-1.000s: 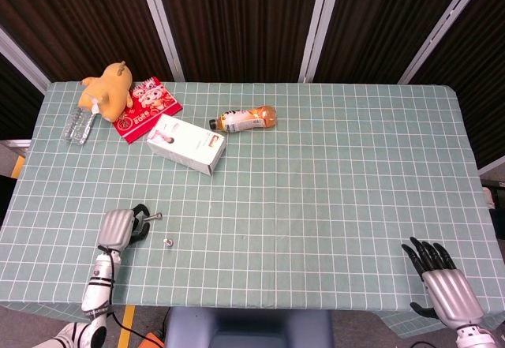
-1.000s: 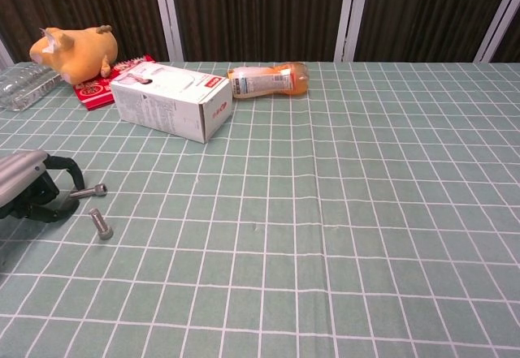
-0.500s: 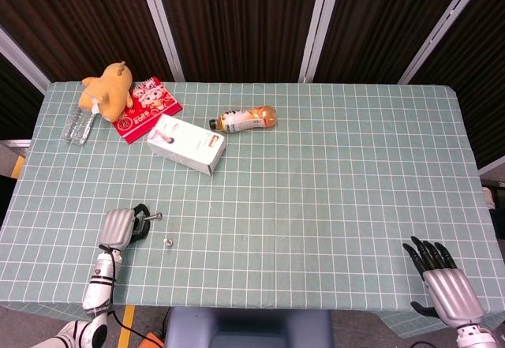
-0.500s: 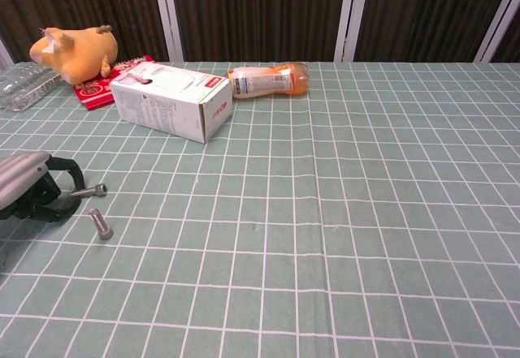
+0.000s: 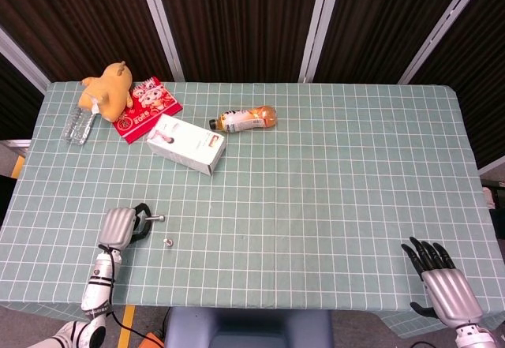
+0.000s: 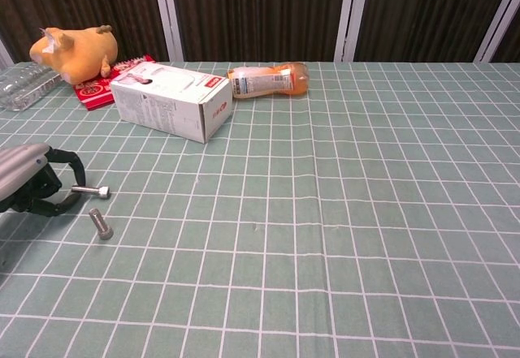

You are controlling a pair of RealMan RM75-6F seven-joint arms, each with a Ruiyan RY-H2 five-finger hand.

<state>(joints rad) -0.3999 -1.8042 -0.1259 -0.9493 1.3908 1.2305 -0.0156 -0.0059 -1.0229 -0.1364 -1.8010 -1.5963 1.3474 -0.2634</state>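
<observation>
— So, which hand has the small silver bolt (image 6: 90,190)?

— The left hand (image 6: 31,181), at the lower left of the frame. Its dark fingers are curled around the bolt's plain end, and the shaft sticks out sideways toward frame centre, head outermost, long axis running roughly left to right, just above the green checked tablecloth (image 6: 341,212).

— And the second short silver bolt (image 6: 101,223)?

— Loose on the cloth, just below and slightly right of the held one (angled, apart from the fingers). The left hand is far nearer it.

— The right hand (image 5: 442,281)?

— Lower right of the head view, fingers spread, holding nothing, well apart from both bolts.

— Anything else nearby?

— A white rectangular carton (image 6: 170,100) lies further up the frame.
</observation>
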